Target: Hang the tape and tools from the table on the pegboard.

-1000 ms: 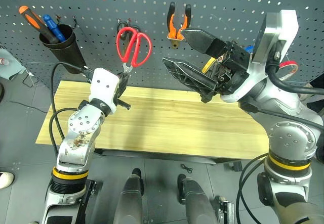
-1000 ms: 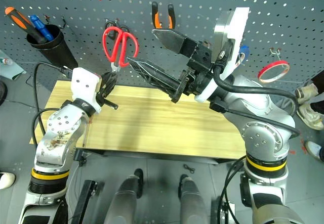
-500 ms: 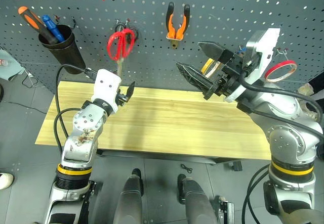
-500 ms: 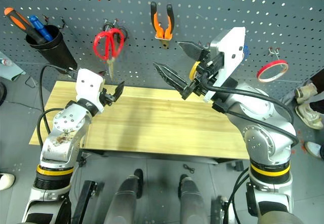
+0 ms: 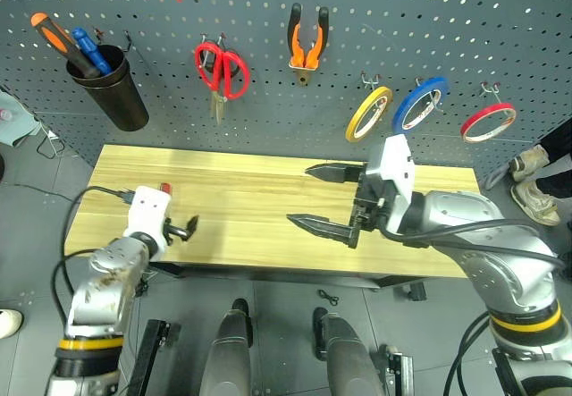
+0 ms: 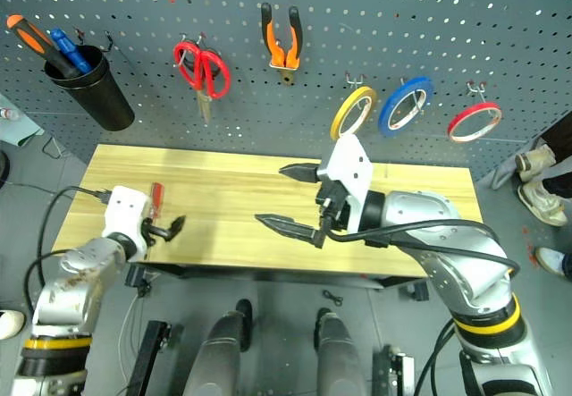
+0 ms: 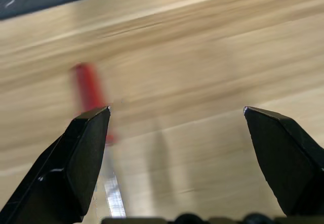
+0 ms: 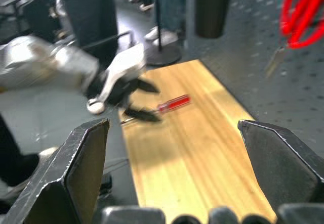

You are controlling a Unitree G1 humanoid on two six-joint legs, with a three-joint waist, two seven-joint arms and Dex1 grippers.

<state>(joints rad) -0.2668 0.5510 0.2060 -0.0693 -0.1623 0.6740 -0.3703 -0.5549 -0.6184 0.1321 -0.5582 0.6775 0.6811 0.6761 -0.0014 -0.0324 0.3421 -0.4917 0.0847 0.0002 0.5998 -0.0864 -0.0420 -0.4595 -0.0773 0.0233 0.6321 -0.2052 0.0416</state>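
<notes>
Screwdriver [image 6: 155, 194] lies on table [image 6: 232, 190] at its left end, just beside left gripper [image 6: 167, 227], fingers open. Scissors [image 5: 221, 65], pliers [image 5: 307, 44], yellow tape [image 5: 369, 113] hang on pegboard [image 5: 447, 21]. Right gripper [image 5: 322, 199] over table middle, fingers wide apart, empty.

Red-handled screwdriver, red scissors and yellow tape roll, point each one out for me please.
Red-handled screwdriver [image 8: 173, 102]: right wrist view, middle of the red handle.
Red scissors [image 5: 222, 63]: left eye view, where the two red handle loops meet.
Yellow tape roll [image 5: 356, 130]: left eye view, lower rim of the ring.
</notes>
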